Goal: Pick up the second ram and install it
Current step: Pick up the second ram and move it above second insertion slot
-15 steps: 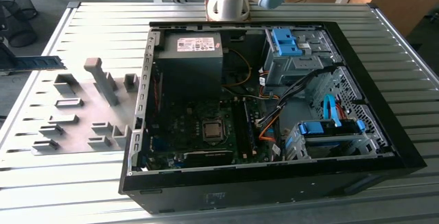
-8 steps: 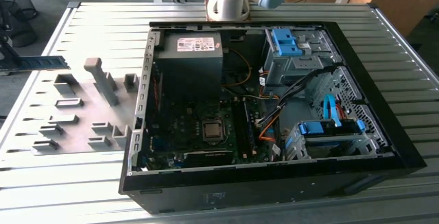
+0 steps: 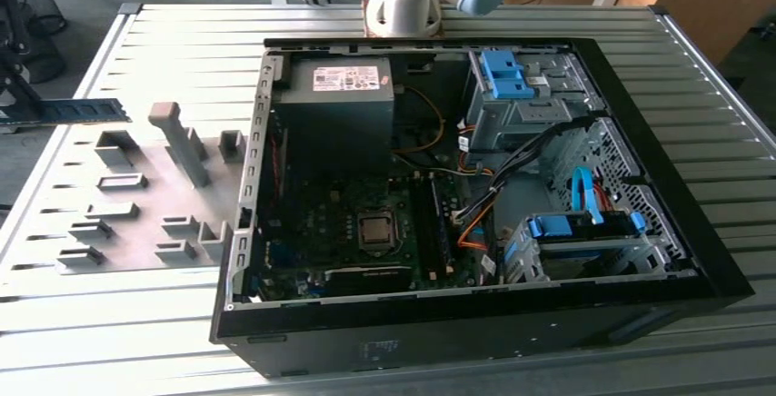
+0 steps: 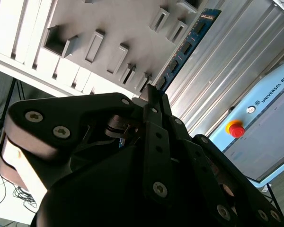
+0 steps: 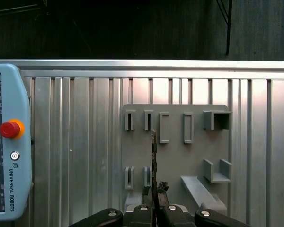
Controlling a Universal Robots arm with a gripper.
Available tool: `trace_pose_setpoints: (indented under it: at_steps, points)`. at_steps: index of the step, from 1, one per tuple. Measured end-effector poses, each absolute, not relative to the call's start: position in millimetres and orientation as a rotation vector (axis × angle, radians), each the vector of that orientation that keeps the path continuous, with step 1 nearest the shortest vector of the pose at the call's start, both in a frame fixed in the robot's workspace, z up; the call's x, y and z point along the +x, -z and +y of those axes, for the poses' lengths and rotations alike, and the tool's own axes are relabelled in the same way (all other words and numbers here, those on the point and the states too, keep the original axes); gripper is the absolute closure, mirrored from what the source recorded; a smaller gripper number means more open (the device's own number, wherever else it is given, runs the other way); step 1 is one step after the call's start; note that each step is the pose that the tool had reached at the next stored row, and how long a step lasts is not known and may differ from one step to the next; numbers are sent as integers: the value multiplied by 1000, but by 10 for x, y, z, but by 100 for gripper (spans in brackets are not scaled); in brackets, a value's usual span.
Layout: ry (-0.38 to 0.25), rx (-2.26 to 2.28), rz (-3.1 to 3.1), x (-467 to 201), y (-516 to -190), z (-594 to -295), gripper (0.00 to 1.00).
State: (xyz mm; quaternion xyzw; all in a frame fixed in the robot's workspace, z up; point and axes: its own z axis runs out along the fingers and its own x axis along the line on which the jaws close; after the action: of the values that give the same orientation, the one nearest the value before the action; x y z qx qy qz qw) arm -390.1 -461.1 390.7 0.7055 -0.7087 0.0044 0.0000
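Observation:
The second ram (image 3: pixel 79 110) is a slim green-blue stick with dark chips. It hangs level in the air above the table's edge at the exterior view's left, beyond the grey fixture plate (image 3: pixel 134 205). My gripper (image 3: pixel 13 110) is shut on it between its ends. In the second wrist view the ram (image 4: pixel 187 45) juts out from my gripper (image 4: pixel 151 92) over the plate. In the first wrist view the ram (image 5: pixel 154 151) shows edge-on, pinched in my gripper (image 5: pixel 155 190).
An open computer case (image 3: pixel 679 278) lies on the ribbed metal table, its motherboard (image 3: pixel 363 232) and blue drive clips (image 3: pixel 510 74) exposed. Grey blocks (image 3: pixel 182 142) stand up from the fixture plate. A pale blue teach pendant (image 5: pixel 7 142) lies on the table. The arm's base (image 3: pixel 406 1) stands behind the case.

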Motion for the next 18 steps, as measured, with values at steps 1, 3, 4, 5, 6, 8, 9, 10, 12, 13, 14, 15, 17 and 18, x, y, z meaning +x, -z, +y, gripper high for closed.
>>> trace_pose_setpoints:
  at_steps: [1, 3, 4, 5, 6, 8, 9, 10, 12, 13, 14, 15, 17, 18]
  points:
    - [-14, 2216, -2226, -3894, -3907, -4611, 86]
    - [-14, 2216, -2226, -3881, -3907, -4611, 86]
    - [-14, 2216, -2226, -3873, -3907, -4611, 86]
    - [-14, 2216, -2226, -3866, -3907, -4610, 86]
    - [-14, 2216, -2226, -3860, -3908, -4610, 86]
    - [-14, 2216, -2226, -3845, -3907, -4611, 86]
    - [-14, 2216, -2226, -3837, -3907, -4611, 86]
    - [-14, 2216, -2226, -3830, -3907, -4611, 86]
    - [-14, 2216, -2226, -3814, -3907, -4611, 86]
    - [-14, 2216, -2226, -3806, -3907, -4611, 86]
    - [-14, 2216, -2226, -3798, -3907, -4611, 86]
    - [-14, 2216, -2226, -3790, -3907, -4611, 86]
    - [-14, 2216, -2226, -3775, -3907, -4611, 86]
    - [-14, 2216, -2226, -3766, -3907, -4611, 86]
